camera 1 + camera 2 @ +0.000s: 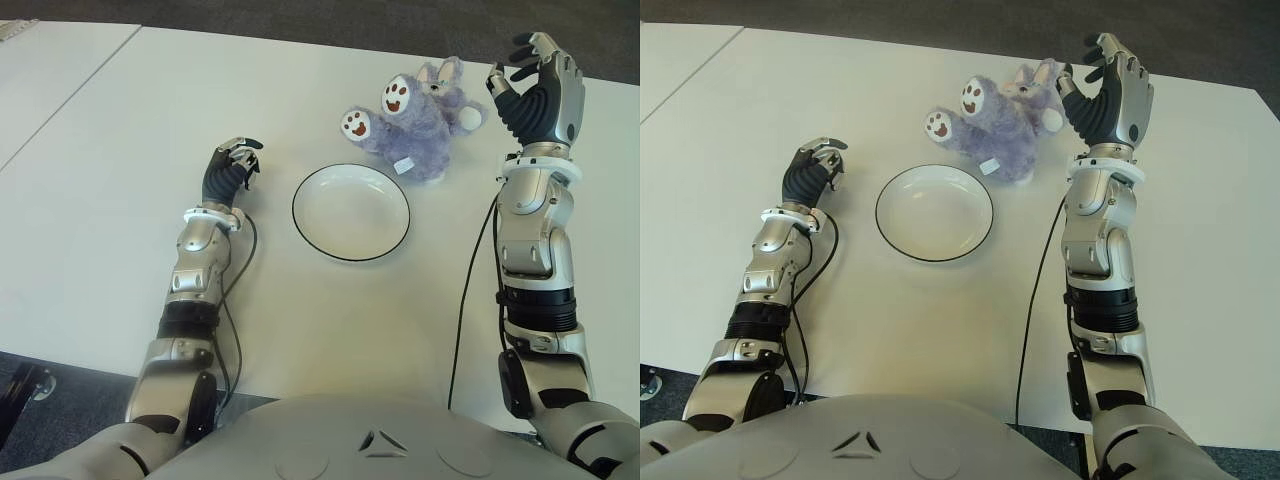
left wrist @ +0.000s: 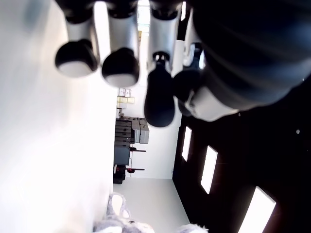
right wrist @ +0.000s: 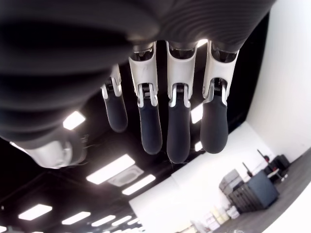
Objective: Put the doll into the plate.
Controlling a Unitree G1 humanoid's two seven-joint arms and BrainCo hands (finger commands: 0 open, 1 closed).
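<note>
1. The right hand (image 1: 538, 88) is raised at the far right of the table (image 1: 120, 150), fingers spread and holding nothing.
2. The doll (image 1: 415, 120) lies on the table just to the left of the right hand, close beside its fingers; whether they touch cannot be told.
3. The plate (image 1: 351, 212) sits on the table nearer the robot than the doll, to the left of the right hand and below it.
4. The left hand (image 1: 230, 170) shows to the left of the plate, apart from it, fingers curled on nothing.
</note>
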